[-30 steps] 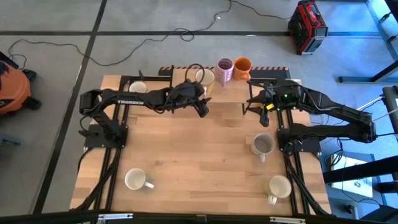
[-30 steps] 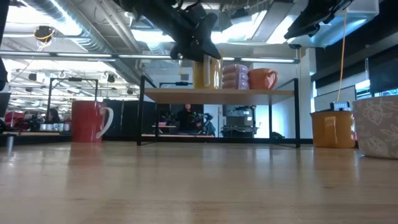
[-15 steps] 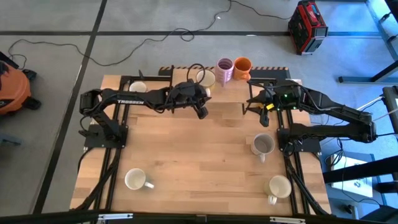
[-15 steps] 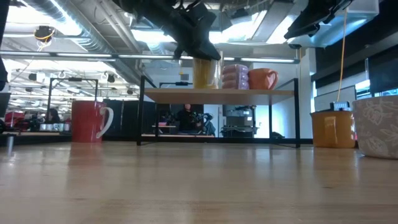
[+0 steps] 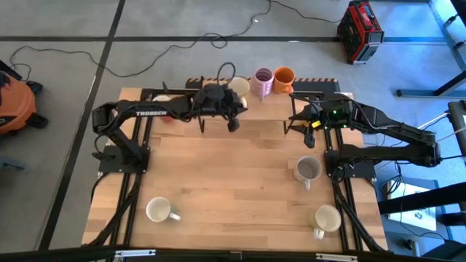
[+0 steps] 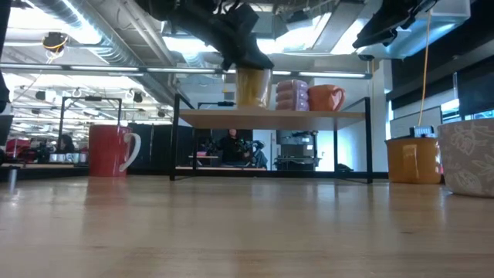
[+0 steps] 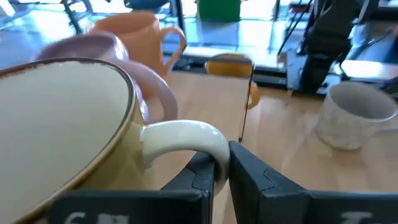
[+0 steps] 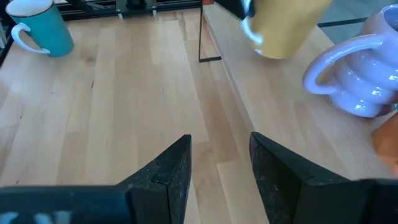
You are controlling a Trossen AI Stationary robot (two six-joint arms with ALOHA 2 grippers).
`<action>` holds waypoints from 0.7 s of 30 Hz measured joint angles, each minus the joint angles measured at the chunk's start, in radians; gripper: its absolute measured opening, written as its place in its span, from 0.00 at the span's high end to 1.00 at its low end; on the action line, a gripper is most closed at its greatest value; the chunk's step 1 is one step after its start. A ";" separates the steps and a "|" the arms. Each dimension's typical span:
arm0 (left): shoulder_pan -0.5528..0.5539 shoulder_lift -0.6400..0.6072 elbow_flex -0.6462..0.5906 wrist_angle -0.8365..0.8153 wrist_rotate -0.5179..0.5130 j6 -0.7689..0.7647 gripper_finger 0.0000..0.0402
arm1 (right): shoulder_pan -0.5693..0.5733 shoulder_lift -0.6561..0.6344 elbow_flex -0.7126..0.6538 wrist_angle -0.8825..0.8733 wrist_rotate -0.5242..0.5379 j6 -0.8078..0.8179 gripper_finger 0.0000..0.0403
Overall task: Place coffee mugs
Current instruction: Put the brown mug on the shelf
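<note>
Yellow mug (image 7: 62, 130): on the shelf (image 6: 270, 116), beside purple mug (image 5: 262, 80)
Left pincer (image 7: 216, 171): clamped on its white handle
Right pincer (image 8: 217, 165): apart, empty

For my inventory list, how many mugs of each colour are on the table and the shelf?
White or cream mug: 1
Yellow mug: 1
Teal mug: 1
Grey mug: 1
Purple mug: 1
Orange mug: 1
Red mug: 1
Mustard mug: 1
Total: 8

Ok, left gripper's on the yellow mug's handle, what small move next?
Probably lift the yellow mug straight up a little. The left gripper pinches its handle, it stands on the shelf, and the purple mug sits close beside, so sliding sideways risks a bump.
</note>
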 joint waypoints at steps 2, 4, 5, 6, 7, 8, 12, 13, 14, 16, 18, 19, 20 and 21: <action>0.030 -0.002 0.002 0.010 0.069 0.021 0.94 | 0.000 0.000 0.000 0.000 0.000 0.001 0.62; 0.062 -0.002 0.002 0.024 0.135 0.028 0.94 | 0.000 0.000 0.000 0.000 -0.006 0.002 0.62; 0.080 -0.002 0.002 0.034 0.173 0.028 0.94 | 0.000 0.000 0.000 0.000 -0.008 0.002 0.62; 0.098 -0.002 0.002 0.048 0.216 0.028 0.94 | 0.000 0.000 0.000 0.000 -0.008 0.002 0.62; 0.115 -0.002 0.002 0.063 0.254 0.029 0.94 | 0.000 0.000 0.000 0.000 -0.008 0.002 0.62; 0.132 -0.002 0.003 0.068 0.281 0.038 0.94 | 0.000 0.000 0.000 0.000 -0.008 0.002 0.62; 0.184 0.010 0.003 0.067 0.329 0.058 0.94 | 0.000 0.000 0.000 0.000 -0.008 0.002 0.62; 0.195 0.010 0.003 0.063 0.345 0.064 0.94 | 0.000 0.000 0.000 0.000 -0.008 0.002 0.62; 0.204 0.010 0.003 0.068 0.357 0.075 0.94 | 0.000 0.000 0.000 0.000 -0.008 0.002 0.62; 0.216 0.018 0.004 0.099 0.383 0.099 0.94 | 0.000 0.000 0.000 0.000 -0.008 0.002 0.62; 0.229 0.032 0.005 0.116 0.432 0.099 0.94 | 0.000 0.000 0.000 0.000 -0.008 0.004 0.62; 0.234 0.043 0.005 0.125 0.453 0.099 0.94 | 0.000 0.000 0.000 0.000 -0.008 0.005 0.62; 0.237 0.054 0.005 0.135 0.469 0.098 0.94 | 0.000 0.000 0.000 0.000 -0.008 0.005 0.62; 0.240 0.066 0.005 0.143 0.477 0.098 0.94 | 0.000 0.000 0.000 0.000 -0.008 0.006 0.62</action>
